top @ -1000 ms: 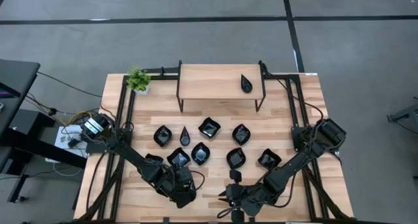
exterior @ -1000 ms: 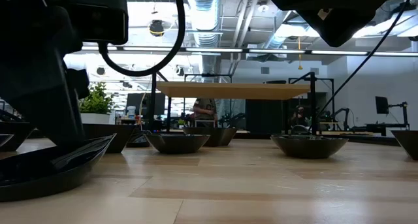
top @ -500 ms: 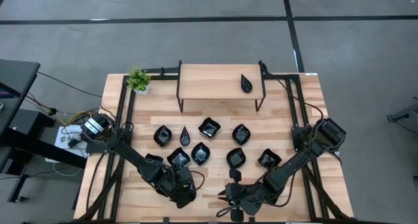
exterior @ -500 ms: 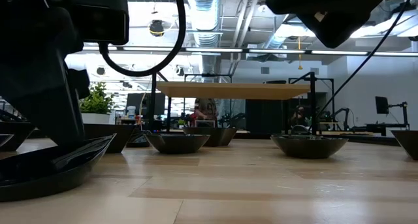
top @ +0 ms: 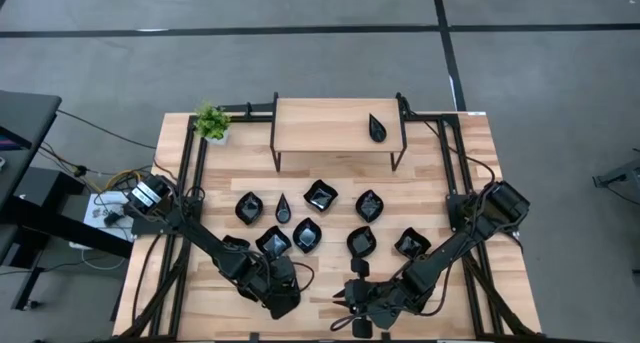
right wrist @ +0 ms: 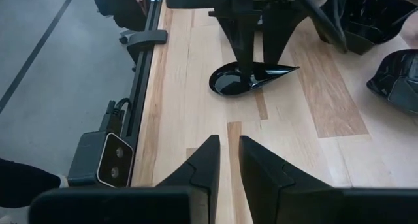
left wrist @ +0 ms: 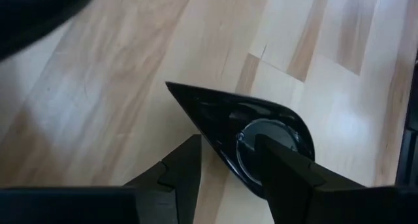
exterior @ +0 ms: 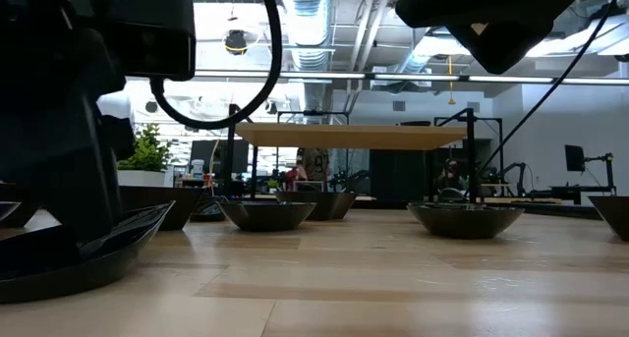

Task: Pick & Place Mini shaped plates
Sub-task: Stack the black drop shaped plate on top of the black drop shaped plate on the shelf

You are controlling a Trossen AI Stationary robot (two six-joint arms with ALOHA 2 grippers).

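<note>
Left arm reaches from the table's left edge diagonally toward the near edge, bent low, its left gripper (top: 283, 292) down at the table (top: 440, 183) surface close to the near edge, left of centre. In the left wrist view the fingers (left wrist: 281, 168) straddle the rim of a teardrop plate (left wrist: 251, 142), one finger inside the bowl and one outside; the right wrist view shows the same teardrop plate (right wrist: 251, 77) resting on the wood with the left gripper (right wrist: 251, 54) standing upright over it, fingers set on the rim, plate not lifted. Right arm comes from the right edge, folded low toward the near edge, right gripper (top: 362, 301) near the middle of the near edge, pointing at the left gripper; its fingers (right wrist: 261, 168) stand nearly closed with a narrow gap, nothing between them, hovering over bare wood. Remaining mini shaped plates (top: 320, 195) lie in two loose rows across the table's middle, apart from each other. One teardrop dish (top: 377, 128) sits on the raised shelf (top: 330, 123) at the far edge, toward its right end. Small potted plant (top: 211, 122) at the far left corner
</note>
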